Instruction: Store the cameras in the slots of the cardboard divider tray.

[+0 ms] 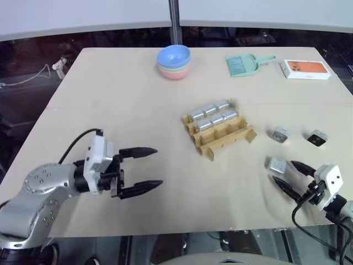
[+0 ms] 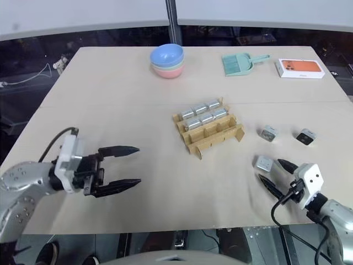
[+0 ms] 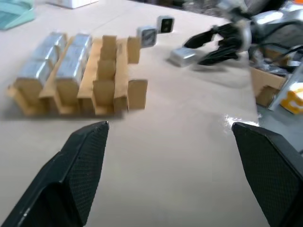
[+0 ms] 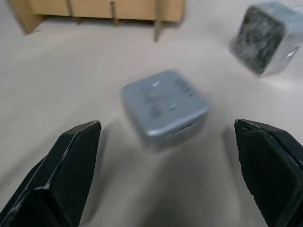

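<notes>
Tray (image 1: 220, 130) mid-desk: six cameras slotted in two far rows, near row vacant. Three cams loose at its 4 o'clock; nearest cam (image 1: 276, 164) just ahead of right end effector (image 1: 289, 175), fingers apart. Left end effector (image 1: 141, 170) apart too, holding nothing.

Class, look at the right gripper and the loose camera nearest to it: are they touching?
Apart. In the right wrist view the nearest camera lies on bare table between and beyond the open fingers of the right gripper, with gaps on both sides.
</notes>
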Available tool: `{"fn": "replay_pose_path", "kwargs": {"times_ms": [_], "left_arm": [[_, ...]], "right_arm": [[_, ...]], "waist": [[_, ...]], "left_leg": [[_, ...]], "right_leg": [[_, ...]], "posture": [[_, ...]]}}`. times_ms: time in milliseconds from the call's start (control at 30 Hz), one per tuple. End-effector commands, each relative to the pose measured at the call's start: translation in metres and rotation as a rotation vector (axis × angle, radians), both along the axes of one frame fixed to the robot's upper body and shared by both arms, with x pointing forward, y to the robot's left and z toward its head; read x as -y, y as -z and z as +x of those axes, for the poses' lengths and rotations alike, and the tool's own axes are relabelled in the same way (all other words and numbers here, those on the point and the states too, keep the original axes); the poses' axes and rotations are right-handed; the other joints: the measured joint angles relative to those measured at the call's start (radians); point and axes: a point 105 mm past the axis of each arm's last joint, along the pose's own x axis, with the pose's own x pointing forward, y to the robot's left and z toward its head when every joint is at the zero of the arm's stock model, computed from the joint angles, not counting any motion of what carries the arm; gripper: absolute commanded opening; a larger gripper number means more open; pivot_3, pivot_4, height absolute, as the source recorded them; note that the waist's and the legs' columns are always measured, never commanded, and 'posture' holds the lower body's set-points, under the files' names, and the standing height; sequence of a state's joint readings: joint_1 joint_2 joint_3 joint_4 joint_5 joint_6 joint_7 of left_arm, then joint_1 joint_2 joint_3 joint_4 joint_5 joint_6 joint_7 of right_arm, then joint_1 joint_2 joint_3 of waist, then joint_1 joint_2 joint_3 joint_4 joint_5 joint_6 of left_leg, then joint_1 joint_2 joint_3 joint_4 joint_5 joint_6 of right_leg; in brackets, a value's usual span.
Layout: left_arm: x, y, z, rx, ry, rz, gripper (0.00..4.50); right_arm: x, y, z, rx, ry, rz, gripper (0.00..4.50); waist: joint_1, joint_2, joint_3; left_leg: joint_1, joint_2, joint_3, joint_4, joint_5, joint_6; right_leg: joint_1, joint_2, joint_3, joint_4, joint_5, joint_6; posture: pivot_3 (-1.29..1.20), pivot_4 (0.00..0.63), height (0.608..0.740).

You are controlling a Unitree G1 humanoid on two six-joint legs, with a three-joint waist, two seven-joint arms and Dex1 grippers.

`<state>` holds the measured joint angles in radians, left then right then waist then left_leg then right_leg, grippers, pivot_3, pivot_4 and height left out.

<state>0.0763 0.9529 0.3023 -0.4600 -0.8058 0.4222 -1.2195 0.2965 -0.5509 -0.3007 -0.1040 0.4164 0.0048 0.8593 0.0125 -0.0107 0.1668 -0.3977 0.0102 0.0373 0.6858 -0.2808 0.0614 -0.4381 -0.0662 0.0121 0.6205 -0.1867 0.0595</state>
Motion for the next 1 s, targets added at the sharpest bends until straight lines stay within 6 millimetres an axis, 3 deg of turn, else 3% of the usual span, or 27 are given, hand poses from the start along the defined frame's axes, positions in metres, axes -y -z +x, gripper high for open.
{"fn": "replay_pose_path", "kwargs": {"times_ms": [33, 233, 600, 633, 700, 1000], "left_arm": [[0.000, -0.024, -0.004, 0.023, 0.079, 0.030, 4.31], [-0.002, -0.038, 0.000, 0.027, 0.102, 0.068, 4.31], [-0.001, -0.035, -0.002, -0.008, 0.103, 0.079, 4.31], [-0.001, -0.034, -0.002, -0.010, 0.101, 0.082, 4.38], [-0.002, -0.032, -0.002, -0.013, 0.099, 0.087, 4.38], [-0.002, -0.029, -0.003, -0.024, 0.095, 0.087, 4.38]], "right_arm": [[0.003, 0.003, 0.003, -0.020, -0.007, -0.002, 4.50], [0.003, 0.003, 0.012, -0.015, -0.041, 0.013, 4.50], [-0.002, 0.001, 0.014, 0.003, -0.093, 0.020, 4.50], [-0.003, 0.002, 0.014, 0.004, -0.103, 0.008, 3.96], [-0.004, 0.003, 0.013, 0.004, -0.122, -0.018, 3.34], [-0.006, 0.002, 0.022, 0.038, -0.124, -0.046, 3.34]], "waist": [[0.000, 0.000, 0.000], [-0.005, -0.001, 0.000], [-0.021, -0.001, 0.000], [-0.022, -0.001, 0.000], [-0.023, -0.001, 0.000], [-0.025, -0.001, 0.000]], "left_leg": [[0.000, 0.000, 0.000, 0.000, 0.000, 0.000], [0.002, 0.000, 0.004, 0.000, 0.000, 0.000], [0.003, 0.001, 0.006, 0.000, 0.000, 0.000], [0.003, 0.001, 0.006, 0.000, 0.000, 0.000], [0.003, 0.001, 0.006, 0.000, 0.000, 0.000], [0.004, 0.001, 0.007, 0.000, 0.000, 0.000]], "right_leg": [[0.000, 0.000, 0.000, 0.000, 0.000, 0.000], [0.000, 0.002, 0.004, 0.000, 0.000, 0.000], [0.000, 0.002, 0.006, 0.002, 0.000, 0.000], [0.000, 0.002, 0.006, 0.002, 0.000, 0.000], [0.000, 0.002, 0.006, 0.002, 0.000, 0.000], [0.000, 0.002, 0.007, 0.003, 0.000, 0.000]], "posture": [[0.00, 0.150, 0.740], [0.00, 0.150, 0.740], [0.00, 0.150, 0.740], [0.00, 0.150, 0.740], [0.00, 0.150, 0.740], [0.00, 0.150, 0.740]]}}
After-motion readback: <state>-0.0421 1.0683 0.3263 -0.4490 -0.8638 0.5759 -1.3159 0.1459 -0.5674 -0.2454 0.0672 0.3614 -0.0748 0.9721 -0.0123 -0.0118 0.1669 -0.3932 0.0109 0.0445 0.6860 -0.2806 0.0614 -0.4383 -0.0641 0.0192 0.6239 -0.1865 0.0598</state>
